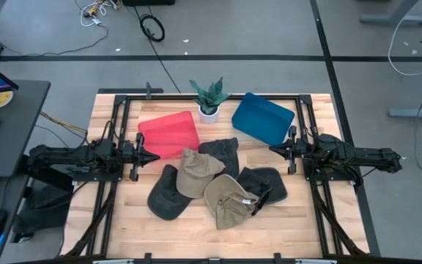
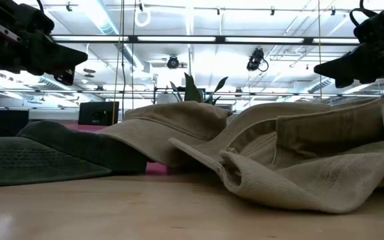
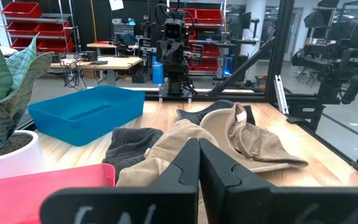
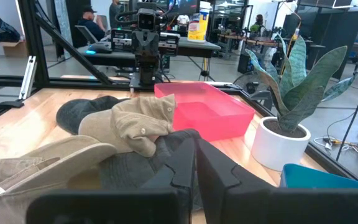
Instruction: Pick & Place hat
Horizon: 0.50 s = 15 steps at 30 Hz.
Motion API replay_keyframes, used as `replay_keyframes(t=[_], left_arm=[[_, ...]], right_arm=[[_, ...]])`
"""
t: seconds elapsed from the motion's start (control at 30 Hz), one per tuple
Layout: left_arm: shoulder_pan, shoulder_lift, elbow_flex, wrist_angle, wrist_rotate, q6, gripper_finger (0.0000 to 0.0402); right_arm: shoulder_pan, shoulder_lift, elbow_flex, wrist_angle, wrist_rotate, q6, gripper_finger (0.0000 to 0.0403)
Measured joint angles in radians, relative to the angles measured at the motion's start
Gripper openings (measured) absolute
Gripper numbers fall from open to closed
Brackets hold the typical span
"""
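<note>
Several caps lie heaped mid-table: two tan ones (image 1: 198, 173) (image 1: 229, 200) and dark grey ones (image 1: 168, 194) (image 1: 266, 183) (image 1: 220, 150), overlapping each other. A red bin (image 1: 169, 134) and a blue bin (image 1: 262, 117) stand at the far side. My left gripper (image 1: 155, 156) hovers shut at the table's left, just in front of the red bin, pointing at the pile. My right gripper (image 1: 272, 149) hovers shut at the right, near the blue bin, above the table. In the wrist views the shut fingers (image 3: 199, 163) (image 4: 195, 163) face the caps.
A potted plant (image 1: 209, 99) in a white pot stands between the bins at the far edge. Black frame rails (image 1: 116, 117) run along the table's left and right sides. Bare wood shows at the near edge (image 1: 218, 242).
</note>
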Motion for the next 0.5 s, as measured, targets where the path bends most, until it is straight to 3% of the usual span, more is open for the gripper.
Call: replay_keyframes(t=[0.27,0.5], left_arm=[[0.0,0.0,0.0,0.0,0.0,0.0,0.0003],[0.0,0.0,0.0,0.0,0.0,0.0,0.0003]], right_arm=[[0.0,0.0,0.0,0.0,0.0,-0.008,0.002],[0.0,0.0,0.0,0.001,0.006,-0.134,0.002]])
